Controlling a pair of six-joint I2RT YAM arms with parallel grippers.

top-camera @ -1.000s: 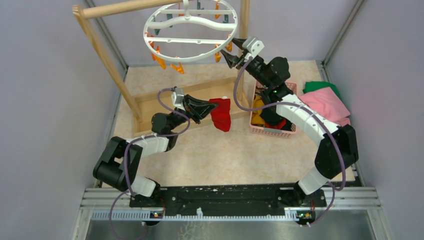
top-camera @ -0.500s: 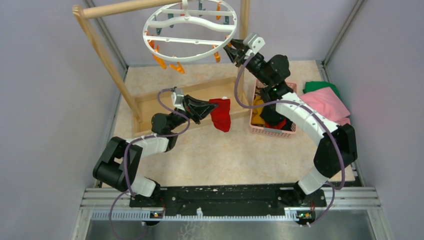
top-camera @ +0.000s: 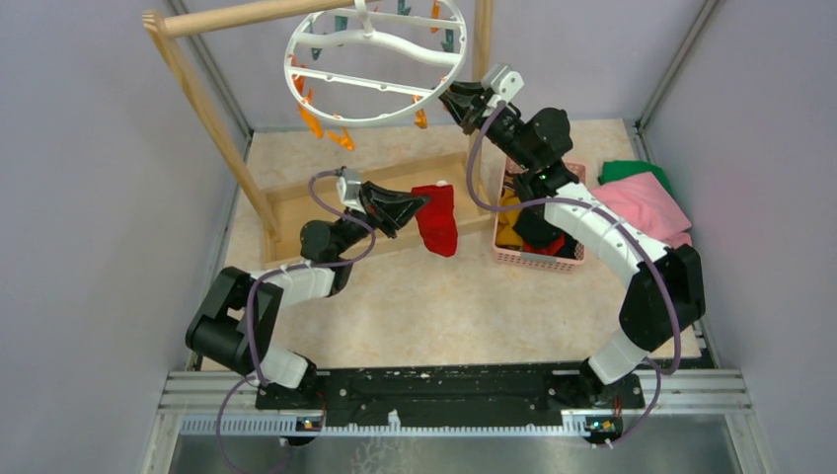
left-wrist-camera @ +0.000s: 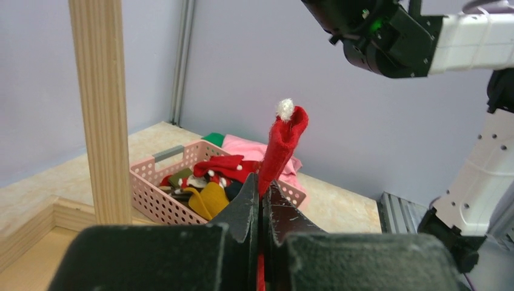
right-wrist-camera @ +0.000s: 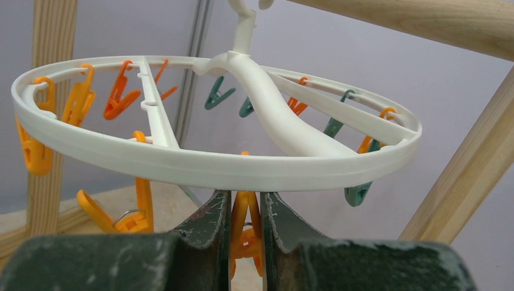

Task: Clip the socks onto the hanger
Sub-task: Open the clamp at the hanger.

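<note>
At the far left of the table (top-camera: 444, 306) stands the wooden rack (top-camera: 204, 117), and the round white hanger (top-camera: 375, 122) hangs from its top bar, tilted, with orange and teal clips under the ring. Near the middle, the left hand (top-camera: 426, 204) is closed on a red sock (top-camera: 437, 225) and holds it in the air above the table, below the hanger and to its right. In the left wrist view the sock stands up between the closed fingers, with a small white tuft at its upper end. To the right and higher, the right hand (top-camera: 446, 97) is at the near right edge of the ring. Its opening is narrow: one orange clip (right-wrist-camera: 244, 227) that hangs from the rim sits between the two fingers, and they lie against both of its sides. Farther right, a pink basket (top-camera: 538, 262) on the table holds the other socks (top-camera: 538, 235), black, yellow and red. Beside the basket, at the far right, lie a pink cloth (top-camera: 646, 207) and a green cloth (top-camera: 627, 170).
</note>
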